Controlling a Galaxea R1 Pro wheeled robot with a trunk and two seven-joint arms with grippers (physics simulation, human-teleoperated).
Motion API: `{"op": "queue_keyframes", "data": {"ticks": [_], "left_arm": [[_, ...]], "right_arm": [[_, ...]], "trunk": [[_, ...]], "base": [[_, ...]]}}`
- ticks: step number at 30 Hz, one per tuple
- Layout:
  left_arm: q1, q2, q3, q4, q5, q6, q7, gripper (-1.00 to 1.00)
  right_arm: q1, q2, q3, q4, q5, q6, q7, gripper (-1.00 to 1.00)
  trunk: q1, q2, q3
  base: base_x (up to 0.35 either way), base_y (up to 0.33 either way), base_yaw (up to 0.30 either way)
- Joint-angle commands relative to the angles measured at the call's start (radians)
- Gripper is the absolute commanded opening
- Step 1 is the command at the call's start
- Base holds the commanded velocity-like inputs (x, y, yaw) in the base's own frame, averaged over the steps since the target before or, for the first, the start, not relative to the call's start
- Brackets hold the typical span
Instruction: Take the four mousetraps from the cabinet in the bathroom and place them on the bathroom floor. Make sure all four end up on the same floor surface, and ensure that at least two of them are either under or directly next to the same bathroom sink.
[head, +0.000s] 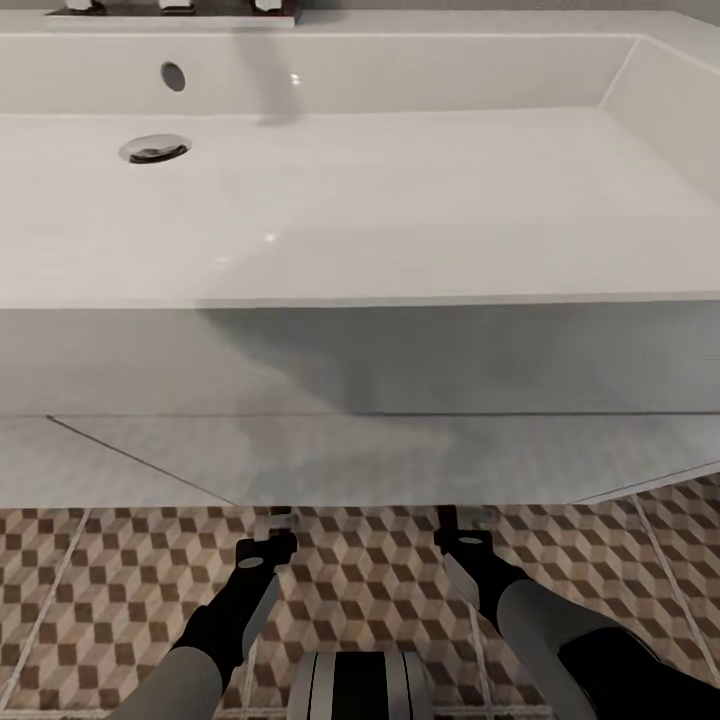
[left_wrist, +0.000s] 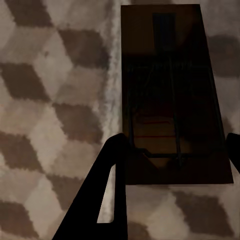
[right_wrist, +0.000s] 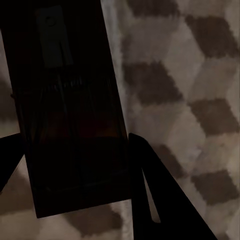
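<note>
Mousetraps, 2 of them, sit clamped in our grippers: left gripper (left_wrist: 172, 150) grasping one mousetrap (left_wrist: 172, 95), right gripper (right_wrist: 75, 155) another (right_wrist: 70, 110), low-centre over bathroom floor (head: 380, 570) beneath the bathroom sink (head: 400, 200). Releasing high could flip them.
</note>
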Motion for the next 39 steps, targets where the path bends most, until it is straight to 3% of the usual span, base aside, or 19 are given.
{"op": "queue_keyframes", "data": {"ticks": [1,39], "left_arm": [[0.0,0.0,-0.003,-0.002,0.0,0.007,0.007,-1.0],[0.0,-0.001,-0.001,-0.002,0.001,0.008,0.007,-1.0]], "right_arm": [[0.0,0.0,0.008,-0.002,-0.008,0.006,-0.005,-1.0],[0.0,0.0,0.008,-0.002,-0.006,0.004,-0.005,-1.0]], "trunk": [[0.0,0.0,-0.001],[0.0,0.0,-0.001]], "base": [[0.025,0.004,0.0],[0.029,0.0,0.0]]}}
